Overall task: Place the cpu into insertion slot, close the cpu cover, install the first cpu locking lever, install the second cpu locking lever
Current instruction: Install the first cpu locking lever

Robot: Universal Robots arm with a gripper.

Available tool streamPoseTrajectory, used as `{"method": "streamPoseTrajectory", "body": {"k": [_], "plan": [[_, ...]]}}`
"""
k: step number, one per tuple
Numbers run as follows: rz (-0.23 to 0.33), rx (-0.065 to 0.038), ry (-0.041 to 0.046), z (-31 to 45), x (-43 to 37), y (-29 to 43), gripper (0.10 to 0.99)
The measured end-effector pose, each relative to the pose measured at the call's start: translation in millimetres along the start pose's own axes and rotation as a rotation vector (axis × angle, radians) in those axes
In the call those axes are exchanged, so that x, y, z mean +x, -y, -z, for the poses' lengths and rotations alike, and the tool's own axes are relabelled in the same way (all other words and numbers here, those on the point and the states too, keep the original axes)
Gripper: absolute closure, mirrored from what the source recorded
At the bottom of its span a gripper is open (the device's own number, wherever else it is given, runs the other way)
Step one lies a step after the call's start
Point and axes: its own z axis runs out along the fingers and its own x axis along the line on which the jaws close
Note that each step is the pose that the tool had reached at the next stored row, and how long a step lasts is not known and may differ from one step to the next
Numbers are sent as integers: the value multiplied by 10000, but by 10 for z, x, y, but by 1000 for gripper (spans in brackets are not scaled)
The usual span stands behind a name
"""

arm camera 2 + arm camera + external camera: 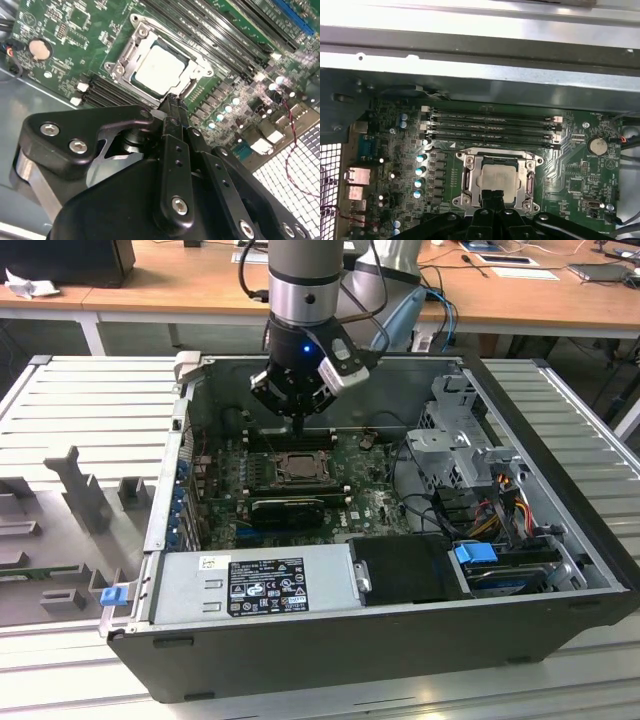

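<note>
Chip in socket

The chip lies on the green board, metal frame down around it. The closed, empty fingers hover over its edge; memory slots run beside. The exterior view adds the open computer case on a ribbed surface.

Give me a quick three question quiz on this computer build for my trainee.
1. True or false: the chip sits in place on the green board.
2. The gripper hangs nearest: A the chip, B the drive cage, C the power supply.
3. Fill in: the metal cover around the chip is folded ___ (up or down).
Key: 1 true; 2 A; 3 down.
</note>
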Motion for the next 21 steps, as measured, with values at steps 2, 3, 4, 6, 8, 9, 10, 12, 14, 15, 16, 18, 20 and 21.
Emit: {"method": "streamPoseTrajectory", "body": {"k": [2,3,4,6,8,9,10,12,14,15,16,18,20,21], "plan": [[-1,-55,13,-6,74,-6,980],[-1,-65,18,-11,84,-7,980],[0,-81,21,-19,110,-8,980],[-1,-150,34,-31,174,-12,980],[2,-216,42,-43,235,-17,980],[3,-240,46,-51,257,-19,980],[1,-252,48,-59,267,-19,980],[2,-259,47,-64,280,-20,980],[1,-261,47,-67,295,-21,980],[2,-261,47,-68,300,-21,980],[3,-260,46,-68,302,-21,980],[3,-261,49,-68,306,-21,980],[-84,-261,56,-70,307,-25,980],[-209,-260,61,-72,311,-29,980]]}}
